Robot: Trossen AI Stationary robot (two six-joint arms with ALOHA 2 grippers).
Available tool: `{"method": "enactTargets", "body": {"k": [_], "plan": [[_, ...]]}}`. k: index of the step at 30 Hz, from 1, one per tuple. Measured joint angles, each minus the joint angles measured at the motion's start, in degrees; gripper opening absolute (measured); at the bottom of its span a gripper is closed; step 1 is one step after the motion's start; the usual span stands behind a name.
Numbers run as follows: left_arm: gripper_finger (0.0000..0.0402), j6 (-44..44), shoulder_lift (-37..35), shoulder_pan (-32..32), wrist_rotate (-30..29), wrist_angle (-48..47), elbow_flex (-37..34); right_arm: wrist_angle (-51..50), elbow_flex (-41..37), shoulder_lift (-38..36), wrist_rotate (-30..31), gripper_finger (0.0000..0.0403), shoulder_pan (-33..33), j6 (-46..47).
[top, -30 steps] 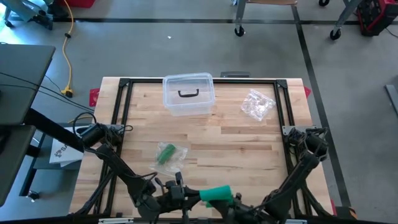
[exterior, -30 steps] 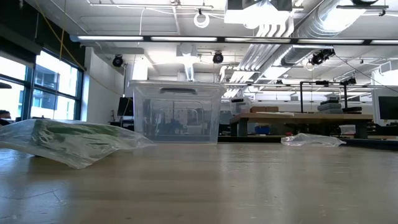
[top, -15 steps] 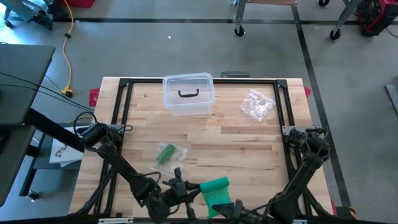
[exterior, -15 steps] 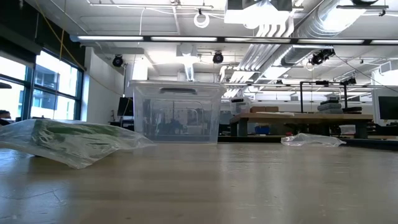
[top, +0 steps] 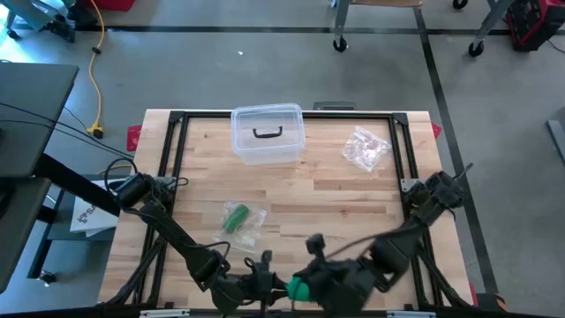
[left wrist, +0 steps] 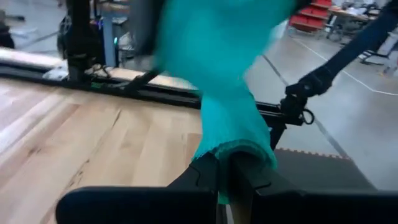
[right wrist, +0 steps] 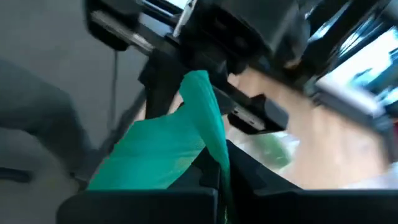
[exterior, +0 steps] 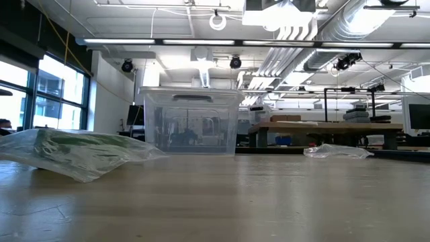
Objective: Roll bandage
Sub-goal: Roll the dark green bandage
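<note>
We are holding the green bandage (top: 298, 287) off the near counter (top: 335, 199) edge, left gripper (top: 265, 284) and right gripper (top: 313, 281) both clamped on it; seemingly, keeping it taut helps rolling.

From above, the green bandage (top: 298, 288) shows only as a small patch between both arms at the table's near edge; the rest is hidden. The right gripper (top: 311, 284) is buried in dark arm parts. The left wrist view blurs the bandage's upper part. The low view shows neither arm.
</note>
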Motion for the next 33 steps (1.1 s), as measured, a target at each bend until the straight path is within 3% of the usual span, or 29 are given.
{"method": "enactTargets", "body": {"k": [9, 17, 22, 26, 33], "plan": [[0.0005, 10.8, 0.0, -4.4, -3.4, 2.5, -0.1, -5.8, 0.0, 0.3, -8.7, 0.0, -2.7, 6.4], [0.0005, 17.1, 0.1, -5.5, -2.3, 7.2, -0.1, 1.1, 0.0, 2.1, -11.4, 0.0007, -2.4, 9.3], [0.0005, 16.0, 0.1, -5.6, -1.1, 7.0, -0.1, 2.9, 0.0, 2.0, -13.2, 0.0043, -3.7, 12.0], [0.0005, 15.9, 0.1, -5.6, 0.6, 8.7, -0.1, 1.0, 0.0, 1.9, -18.5, 0.0077, -5.5, 15.1], [0.0005, 16.7, 0.1, -6.8, 0.0, 14.2, -0.1, 4.6, 0.0, 1.9, -24.6, 0.0149, -6.0, 13.0]]}}
